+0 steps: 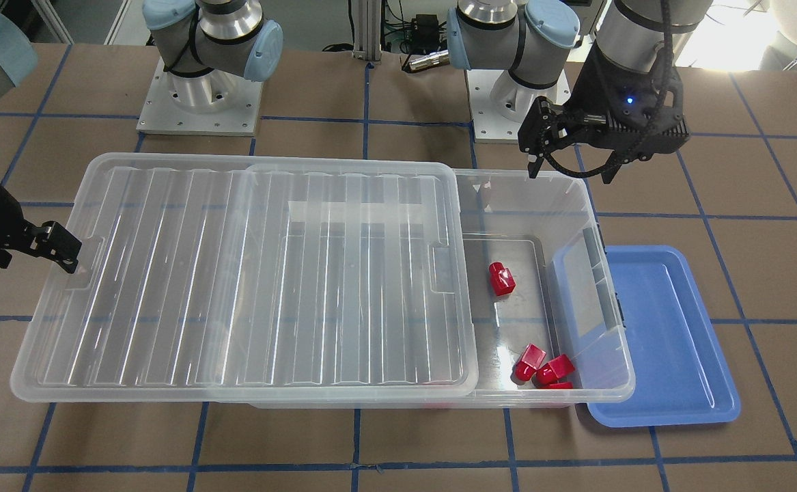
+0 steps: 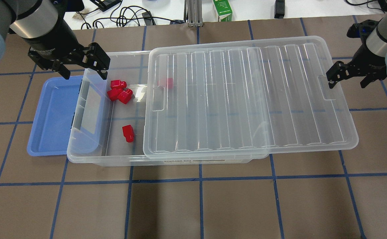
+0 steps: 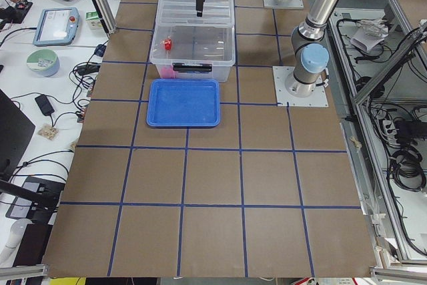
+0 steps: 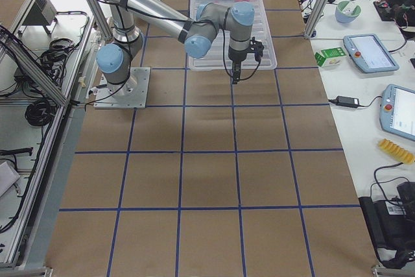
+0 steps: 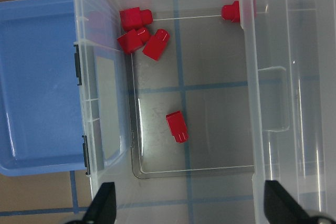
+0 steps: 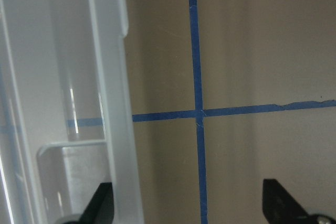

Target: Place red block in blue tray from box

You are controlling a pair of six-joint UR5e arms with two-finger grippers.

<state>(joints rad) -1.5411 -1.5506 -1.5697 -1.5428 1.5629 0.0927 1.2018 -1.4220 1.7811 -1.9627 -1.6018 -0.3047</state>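
On the box (image 2: 120, 161) front, a label strip (image 2: 196, 161) is unreadably blurred.

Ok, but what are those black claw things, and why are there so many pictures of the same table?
They are the hands of two robot arms, called grippers. The left gripper hangs open above the uncovered end of the clear box. The right gripper is open by the far end of the lid, which sits slid partway off. Neither holds anything. Five red blocks lie in the box, one partly under the lid. A blue tray sits next to the box with no block in it yet. The pictures come from cameras all round: one above, one facing the robot, one at each table end, and one on each wrist.
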